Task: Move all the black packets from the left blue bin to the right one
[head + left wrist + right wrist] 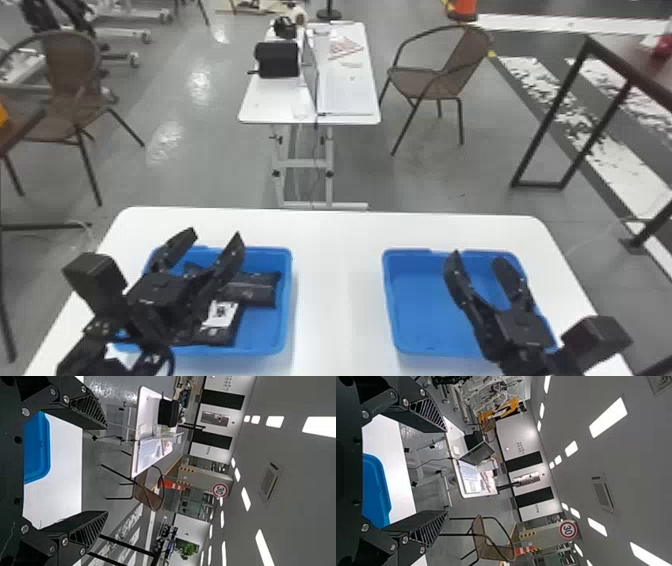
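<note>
- The job looks to be at its start: black packets (257, 291) lie in the left bin (286, 320), and none can be seen in the right bin (417, 310).
- The left gripper (215, 233) is above the left bin, fingers spread and holding nothing; the right gripper (477, 257), also spread and empty, is over the right bin.
- Next, the left gripper probably needs to tip down and pinch one packet.
- The left arm hides part of the pile, so the packet count is unclear.
</note>
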You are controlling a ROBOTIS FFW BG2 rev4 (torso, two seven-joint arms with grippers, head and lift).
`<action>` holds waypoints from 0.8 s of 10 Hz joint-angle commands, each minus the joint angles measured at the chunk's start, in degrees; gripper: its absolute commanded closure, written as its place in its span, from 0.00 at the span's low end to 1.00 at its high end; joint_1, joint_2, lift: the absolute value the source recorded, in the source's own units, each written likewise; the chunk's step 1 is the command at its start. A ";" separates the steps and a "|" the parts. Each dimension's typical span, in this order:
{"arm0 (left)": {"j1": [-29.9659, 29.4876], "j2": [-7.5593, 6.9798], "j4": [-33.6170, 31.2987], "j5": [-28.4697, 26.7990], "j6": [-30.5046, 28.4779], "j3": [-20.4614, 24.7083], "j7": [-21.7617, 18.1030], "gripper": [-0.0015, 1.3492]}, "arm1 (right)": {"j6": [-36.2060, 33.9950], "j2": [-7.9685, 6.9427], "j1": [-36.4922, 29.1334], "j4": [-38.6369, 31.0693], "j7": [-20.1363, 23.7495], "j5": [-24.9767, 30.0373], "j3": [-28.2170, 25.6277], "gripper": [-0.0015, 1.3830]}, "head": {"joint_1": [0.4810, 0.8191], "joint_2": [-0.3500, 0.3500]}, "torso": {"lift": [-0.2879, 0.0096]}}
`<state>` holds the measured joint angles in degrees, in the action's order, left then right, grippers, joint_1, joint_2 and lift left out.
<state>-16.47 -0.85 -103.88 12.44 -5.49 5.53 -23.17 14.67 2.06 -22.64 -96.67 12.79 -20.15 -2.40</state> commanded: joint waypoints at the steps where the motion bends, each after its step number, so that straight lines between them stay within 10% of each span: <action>1: 0.65 -0.38 -0.09 -0.92 0.31 -0.69 0.40 0.22 | 0.35 -0.39 -0.47 -0.10 -0.05 -0.59 0.29 0.23 | 0.63 0.43 | 0.97; 8: -1.37 1.00 -0.71 -6.02 -6.81 4.14 0.49 0.22 | 0.00 0.93 0.06 0.69 0.48 -1.38 1.78 0.23 | 0.63 0.48 | 0.97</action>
<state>-17.80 0.00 -104.42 7.80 -9.92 8.71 -22.67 14.69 2.98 -22.46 -95.98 13.27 -21.45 -0.61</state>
